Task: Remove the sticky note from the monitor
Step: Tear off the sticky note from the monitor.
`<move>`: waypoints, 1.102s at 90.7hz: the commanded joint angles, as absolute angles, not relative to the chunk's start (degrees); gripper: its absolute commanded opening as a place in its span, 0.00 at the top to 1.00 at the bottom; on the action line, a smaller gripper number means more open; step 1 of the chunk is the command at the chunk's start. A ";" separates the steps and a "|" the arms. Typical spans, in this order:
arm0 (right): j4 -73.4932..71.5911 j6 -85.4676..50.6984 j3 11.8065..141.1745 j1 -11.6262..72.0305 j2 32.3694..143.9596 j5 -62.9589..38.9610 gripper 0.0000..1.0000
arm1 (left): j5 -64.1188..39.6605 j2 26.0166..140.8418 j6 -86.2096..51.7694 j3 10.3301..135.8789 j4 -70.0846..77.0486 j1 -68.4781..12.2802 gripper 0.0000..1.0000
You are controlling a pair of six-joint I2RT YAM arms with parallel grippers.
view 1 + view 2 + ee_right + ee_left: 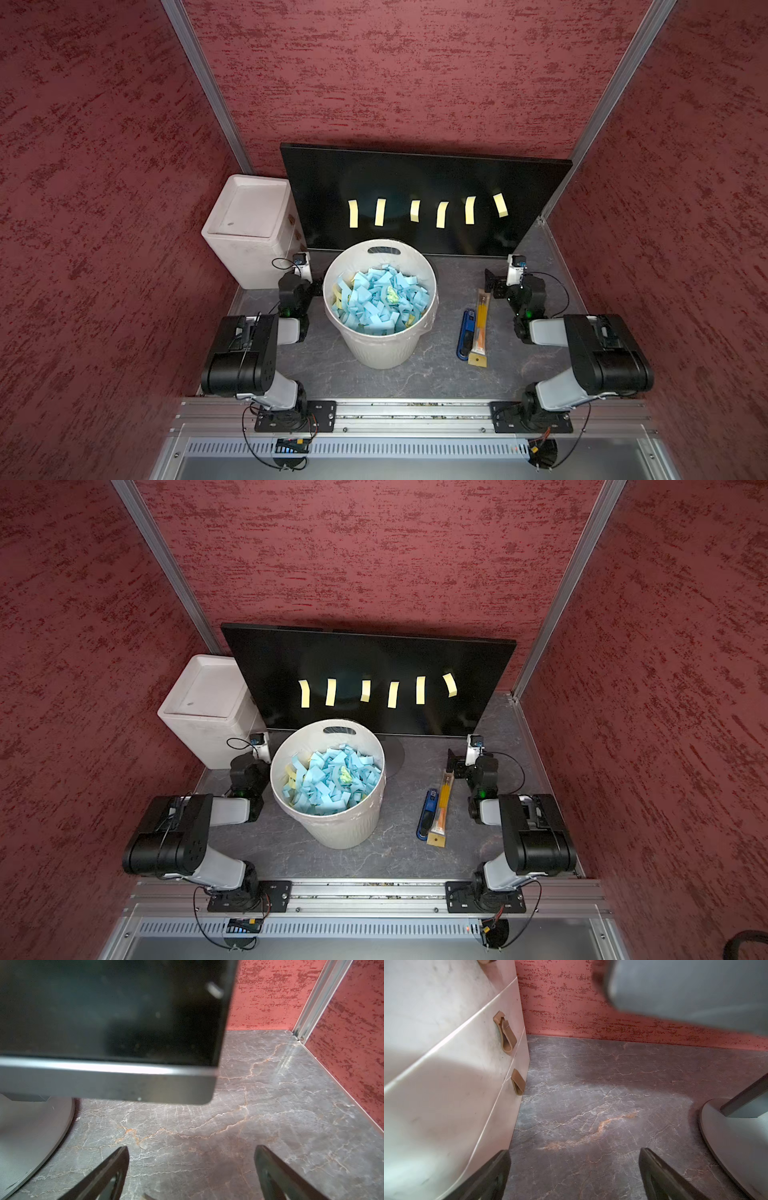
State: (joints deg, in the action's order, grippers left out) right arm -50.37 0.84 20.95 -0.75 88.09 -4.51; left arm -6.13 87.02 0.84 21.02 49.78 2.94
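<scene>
Your round white bin (pixel 380 353) stands mid-table, filled nearly to its rim with blue paper strips (pixel 374 299) and a few yellow ones. A white drawer unit (pixel 249 232) fills the far left corner, just beside the monitor (pixel 415 178), which stands along the back wall with six yellow sticky notes (pixel 414 210) in a row across its lower screen. Bare table (pixel 440 324) lies between the bin and the blue stapler (pixel 465 332) beside the pencil pack (pixel 481 324). Your left gripper (pixel 574 1153) sits low beside the drawer unit, jaws wide apart, holding nothing. Your right gripper (pixel 191 1151), equally wide and empty, faces the monitor's lower right corner.
</scene>
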 commanded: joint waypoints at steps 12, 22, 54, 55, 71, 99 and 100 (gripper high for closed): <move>-52.34 0.44 22.13 -1.07 88.56 -5.14 0.01 | -6.86 87.45 0.57 21.97 50.52 3.19 0.00; -52.31 0.42 22.04 -1.06 88.59 -5.10 0.02 | -6.96 87.50 0.52 21.98 50.53 3.18 0.00; -53.66 0.74 21.01 -1.00 87.73 -6.06 0.02 | -3.58 84.37 1.06 21.13 49.81 1.86 0.00; -54.16 0.81 20.61 -1.02 87.33 -6.19 0.02 | -3.07 83.54 1.06 21.02 49.29 1.72 0.00; -51.34 -0.06 16.38 -0.85 72.96 -2.88 0.01 | 2.71 72.32 -1.46 22.14 36.26 0.20 0.00; -8.04 -26.15 28.79 -0.87 51.37 2.16 0.02 | 16.35 48.91 -13.03 22.15 18.69 -3.25 0.00; -6.57 -27.18 29.25 -0.87 51.04 2.27 0.02 | 16.26 48.45 -13.68 22.37 17.92 -3.21 0.00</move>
State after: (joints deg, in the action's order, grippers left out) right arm -25.06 -13.69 25.76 -0.75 53.98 -0.60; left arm 9.63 54.39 -5.43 21.02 30.22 -3.09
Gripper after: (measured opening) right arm 0.985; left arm 0.998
